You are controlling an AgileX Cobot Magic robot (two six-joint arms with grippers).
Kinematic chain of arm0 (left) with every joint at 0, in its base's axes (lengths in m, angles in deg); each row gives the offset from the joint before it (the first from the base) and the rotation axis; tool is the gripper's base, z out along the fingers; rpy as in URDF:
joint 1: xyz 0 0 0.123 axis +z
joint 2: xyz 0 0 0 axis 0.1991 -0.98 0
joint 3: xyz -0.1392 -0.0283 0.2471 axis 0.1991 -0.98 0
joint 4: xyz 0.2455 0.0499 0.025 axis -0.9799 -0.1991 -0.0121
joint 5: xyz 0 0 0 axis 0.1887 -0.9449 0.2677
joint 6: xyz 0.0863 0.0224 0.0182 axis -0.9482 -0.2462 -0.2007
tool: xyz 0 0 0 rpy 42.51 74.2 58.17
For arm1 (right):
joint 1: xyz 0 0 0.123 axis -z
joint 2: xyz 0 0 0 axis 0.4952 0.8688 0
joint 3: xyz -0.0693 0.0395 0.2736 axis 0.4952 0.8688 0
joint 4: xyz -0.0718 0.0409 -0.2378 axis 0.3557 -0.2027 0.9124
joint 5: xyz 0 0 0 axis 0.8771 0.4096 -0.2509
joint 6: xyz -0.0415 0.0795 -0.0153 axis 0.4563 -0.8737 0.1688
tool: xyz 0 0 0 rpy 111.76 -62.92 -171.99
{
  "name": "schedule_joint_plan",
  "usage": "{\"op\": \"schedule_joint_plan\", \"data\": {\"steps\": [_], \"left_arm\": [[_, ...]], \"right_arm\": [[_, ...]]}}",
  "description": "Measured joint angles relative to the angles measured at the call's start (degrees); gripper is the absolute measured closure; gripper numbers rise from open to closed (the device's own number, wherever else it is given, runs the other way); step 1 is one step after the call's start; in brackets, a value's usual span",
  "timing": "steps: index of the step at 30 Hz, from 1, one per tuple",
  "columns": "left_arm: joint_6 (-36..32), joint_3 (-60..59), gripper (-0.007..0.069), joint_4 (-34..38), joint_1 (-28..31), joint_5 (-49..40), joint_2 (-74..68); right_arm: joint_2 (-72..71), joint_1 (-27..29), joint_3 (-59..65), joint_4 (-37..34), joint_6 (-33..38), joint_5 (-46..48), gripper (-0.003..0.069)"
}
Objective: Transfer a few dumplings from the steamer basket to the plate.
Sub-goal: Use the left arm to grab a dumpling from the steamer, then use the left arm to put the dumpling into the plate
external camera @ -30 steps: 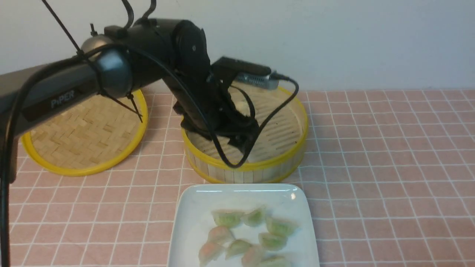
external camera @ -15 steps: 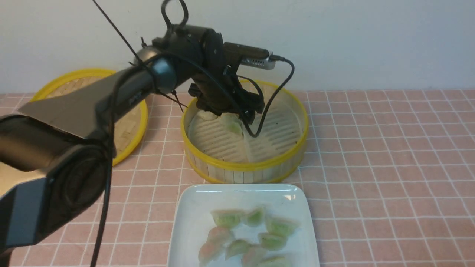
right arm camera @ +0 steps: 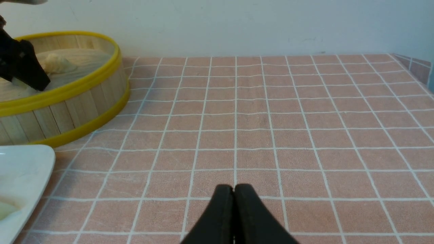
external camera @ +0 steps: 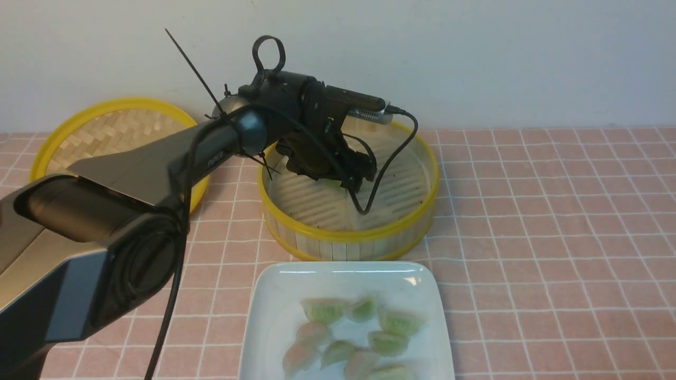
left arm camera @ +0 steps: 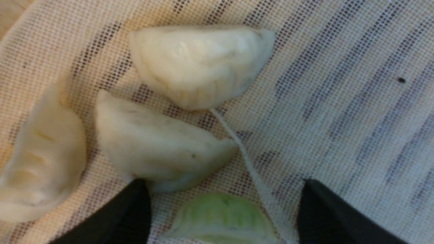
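Observation:
The steamer basket [external camera: 348, 235] stands mid-table, with the white plate [external camera: 274, 295] in front of it holding several dumplings [external camera: 391, 322]. My left gripper [external camera: 343, 177] reaches down into the basket's rear-left part. In the left wrist view it [left arm camera: 222, 186] is open, its black fingertips [left arm camera: 135, 203] on either side of a pale green dumpling [left arm camera: 220, 217] lying on the mesh liner, with a gap on each side. Three whitish dumplings [left arm camera: 200, 64] [left arm camera: 156, 142] [left arm camera: 44, 162] lie just beyond. My right gripper [right arm camera: 234, 188] is shut and empty, held well above the cloth.
The shallow woven lid [external camera: 105, 126] lies left of the basket, partly behind my left arm. A pink checked cloth [external camera: 554, 221] covers the table to the right. The basket wall [right arm camera: 61, 112] and a plate corner [right arm camera: 23, 166] show in the right wrist view.
My left arm swung from the basket's front edge toward its rear-left, then dropped lower over the dumplings there. The plate's dumplings have not moved.

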Motion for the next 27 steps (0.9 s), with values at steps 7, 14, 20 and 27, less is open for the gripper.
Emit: {"op": "schedule_joint_plan", "data": {"steps": [7,14,20,27], "left_arm": [[-0.21,3.71,0.0291,-0.08,0.07,-6.68,-0.7],[-0.38,14.58,0.0291,0.68,0.07,-19.2,-1.44],[-0.98,23.85,0.0291,2.56,0.07,-24.49,0.24],[-2.83,11.21,0.0291,9.68,-0.63,-24.59,12.31]], "right_arm": [[0.0,0.0,0.0,0.0,0.0,0.0,0.0673],[0.0,0.0,0.0,0.0,0.0,0.0,0.0673],[0.0,0.0,0.0,0.0,0.0,-0.05,0.0673],[0.0,0.0,0.0,0.0,0.0,-0.05,0.0673]]}}
